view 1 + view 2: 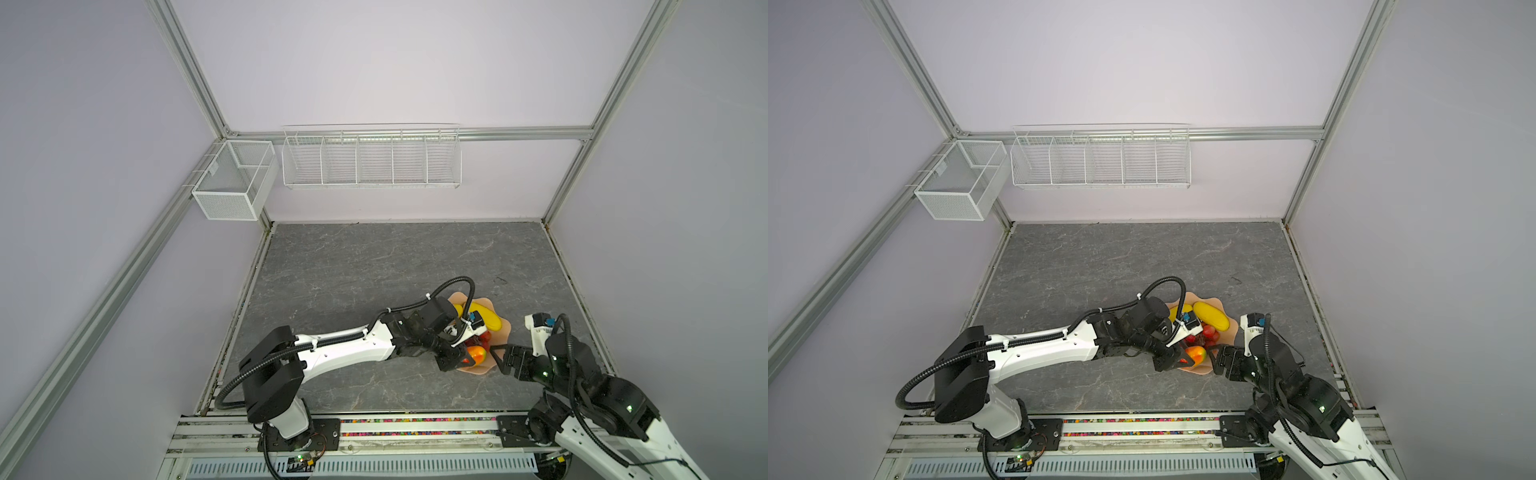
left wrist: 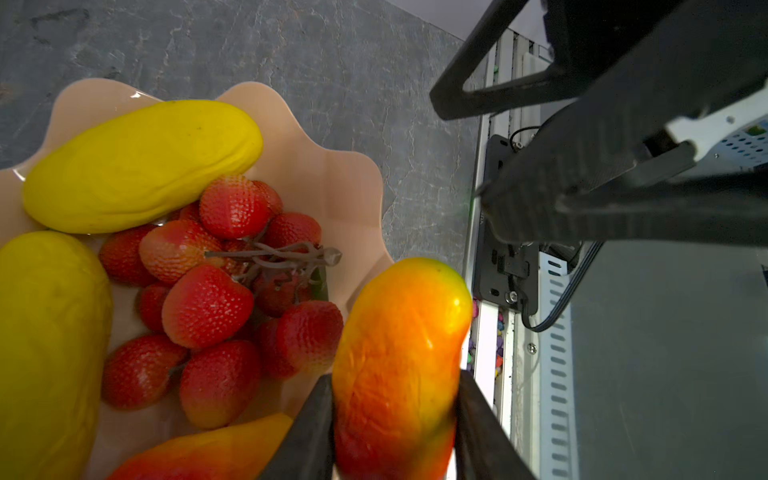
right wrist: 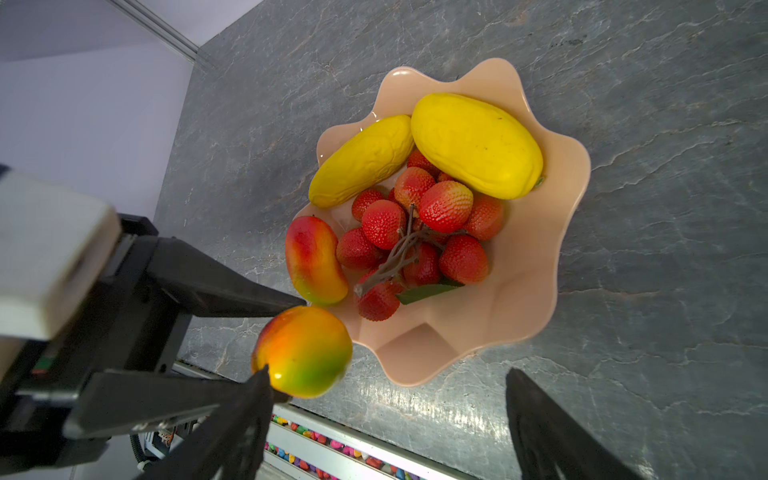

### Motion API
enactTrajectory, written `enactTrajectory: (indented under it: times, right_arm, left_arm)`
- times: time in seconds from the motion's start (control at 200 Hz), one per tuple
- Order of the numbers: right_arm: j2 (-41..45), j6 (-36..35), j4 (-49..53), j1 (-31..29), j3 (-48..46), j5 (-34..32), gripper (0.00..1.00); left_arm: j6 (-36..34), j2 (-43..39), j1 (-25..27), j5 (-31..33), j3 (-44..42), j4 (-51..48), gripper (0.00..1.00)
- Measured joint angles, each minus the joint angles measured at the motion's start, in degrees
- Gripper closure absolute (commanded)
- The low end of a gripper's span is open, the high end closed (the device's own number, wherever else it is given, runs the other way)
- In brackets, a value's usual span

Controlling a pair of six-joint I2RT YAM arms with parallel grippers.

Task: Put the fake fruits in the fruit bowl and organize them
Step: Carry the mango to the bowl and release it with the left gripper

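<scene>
Peach bowl (image 3: 532,270), half hidden under the left arm (image 1: 345,353) from above, sits near the grey table's (image 1: 374,270) front edge amid lilac walls (image 1: 374,62); left gripper (image 2: 395,376) clamps a mango (image 3: 303,351) at its rim, right gripper (image 3: 386,372) gapes.

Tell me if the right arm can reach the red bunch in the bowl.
Probably yes: the red bunch lies uncovered in the bowl, the right gripper is open beside it; the left gripper and its mango crowd only one edge.
</scene>
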State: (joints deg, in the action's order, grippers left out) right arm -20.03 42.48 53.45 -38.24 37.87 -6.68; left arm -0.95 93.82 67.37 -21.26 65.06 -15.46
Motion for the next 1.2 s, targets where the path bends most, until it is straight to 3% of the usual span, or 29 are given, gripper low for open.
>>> enactTrajectory:
  times: [0.41, 0.835, 1.2]
  right_arm:
    - [0.00, -0.02, 0.35, 0.00, 0.00, -0.15, 0.11]
    - [0.11, -0.04, 0.52, 0.00, 0.00, -1.03, 0.12]
    - [-3.80, -0.72, -1.29, 0.00, 0.20, -0.98, 0.11]
  left_arm:
    - [-4.44, 6.82, 2.25, 6.03, 5.16, -3.43, 0.61]
    - [-6.99, 7.72, 2.45, 10.71, 5.70, -4.96, 0.32]
    - [-7.28, -3.72, 1.95, 13.20, 2.67, -3.26, 0.22]
